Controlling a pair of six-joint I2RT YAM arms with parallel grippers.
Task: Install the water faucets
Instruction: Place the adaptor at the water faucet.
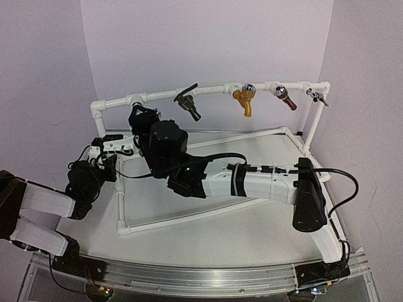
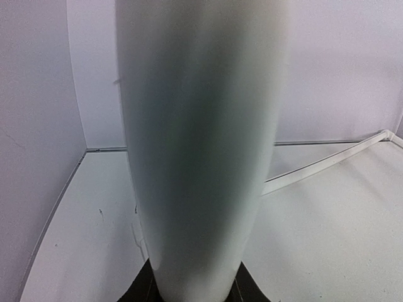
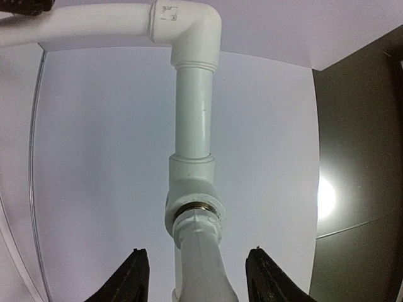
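Tabletop (image 1: 252, 233): left gripper (image 1: 102, 150) apparently clamps frame pipe (image 2: 198, 157); right gripper (image 3: 196, 255) spread, flanking white faucet (image 3: 203, 274).

- The black faucet (image 1: 187, 102), dark grey with a thin lever slanting up-right, hung on the top rail of the white pipe frame (image 1: 208, 90), spout angled down.
- The white faucet (image 3: 200, 251) sat end-on in a tee fitting (image 3: 191, 189), its body between my right fingers (image 3: 135, 277), clear of both.

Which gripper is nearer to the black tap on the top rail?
Right. The right gripper sits just left of the black tap, under the rail; the left gripper is farther left and lower, clamped on the frame post.
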